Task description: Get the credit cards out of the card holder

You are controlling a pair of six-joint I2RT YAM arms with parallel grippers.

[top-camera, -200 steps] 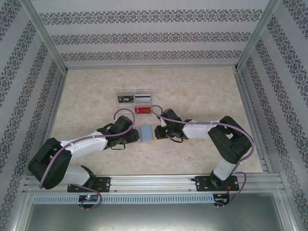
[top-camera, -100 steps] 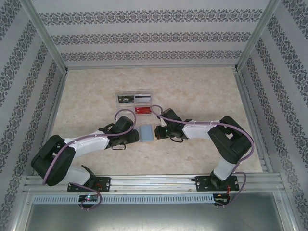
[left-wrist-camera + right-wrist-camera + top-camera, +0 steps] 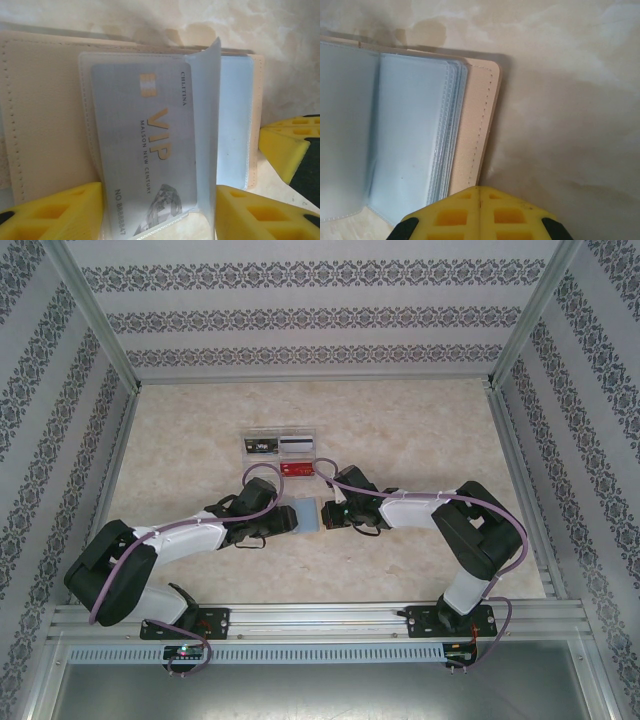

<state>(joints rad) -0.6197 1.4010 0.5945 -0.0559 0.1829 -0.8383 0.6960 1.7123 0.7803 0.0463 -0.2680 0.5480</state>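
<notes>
You find the small tan stitched card holder (image 3: pixel 307 514) lying open on the marbled beige bench (image 3: pixel 420 420) at the centre of the top view, between the two arm tips and just below the clear plastic compartment tray (image 3: pixel 280 445). In the left wrist view its tan cover (image 3: pixel 45 115) fills the left half of the frame. A silver-grey VIP card (image 3: pixel 145 150) sits inside a clear plastic sleeve at the middle, and one sleeve leaf (image 3: pixel 212 100) stands up along the card's right edge. Your left jaws stand part-way apart. Their yellow fingers (image 3: pixel 55 212) sit at the bottom left and bottom right of that frame, one on each side of the sleeve's near end, and they are not visibly pinching it. Your right jaws are closed on nothing. Their yellow fingers (image 3: pixel 480 212) meet at the bottom centre of the right wrist view and overlap the lower edge of the holder's tan cover (image 3: pixel 477 125), beside the stack of pale blue-grey sleeves (image 3: pixel 415 135).
</notes>
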